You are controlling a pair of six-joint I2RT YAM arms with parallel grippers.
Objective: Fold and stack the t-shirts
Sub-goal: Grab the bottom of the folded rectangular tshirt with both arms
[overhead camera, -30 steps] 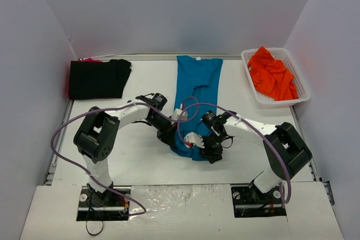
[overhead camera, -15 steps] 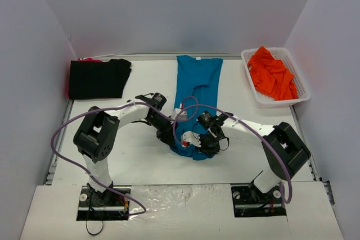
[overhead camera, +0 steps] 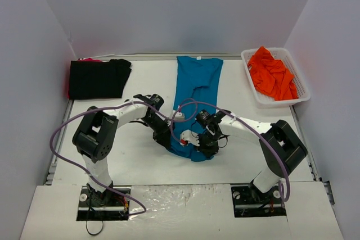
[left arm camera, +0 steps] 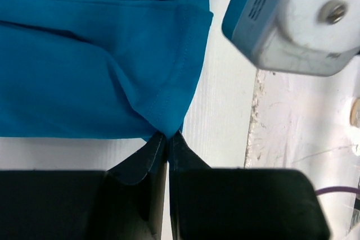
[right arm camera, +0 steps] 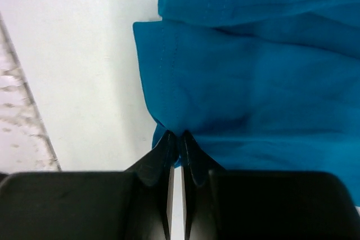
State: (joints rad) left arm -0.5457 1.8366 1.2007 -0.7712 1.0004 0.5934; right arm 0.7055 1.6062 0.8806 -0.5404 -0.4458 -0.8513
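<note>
left claw: your left claw (left arm camera: 167, 139) is pinched together on a hem corner of the teal shirt (left arm camera: 84, 71). In the wrist view the cloth fans out up and to the left of the tips.
right claw: your right claw (right arm camera: 180, 137) is clamped on the same teal shirt, at a bunched lower edge. Cloth spreads up and to the right of the tips, and a stitched hem flap sits just up-left of them.
claw spacing: from above, your two claws sit near each other at the shirt's near end. The left one is on its left edge, the right one on its right edge, with gathered cloth between.
next to left claw: a strip of white surface (left arm camera: 225, 99) lies right of the tips. A pale housing (left arm camera: 298, 21) with a screw head hangs up and right of them; can't tell which part it is.
next to right claw: bare surface is left of the tips.
teal shirt, rest: it runs away from both claws as a long narrow strip toward the back wall. It lies flat, with the collar at the far end.
black shirt: the black shirt (overhead camera: 98, 78) is folded flat, beyond and well left of your left claw, at the back-left corner.
orange shirts: the orange shirts (overhead camera: 273, 74) are crumpled in the white basket (overhead camera: 279, 103), beyond and well right of your right claw.
cables: a purple cable (overhead camera: 62, 133) loops off your left arm, and another arcs over the shirt between the claws.
</note>
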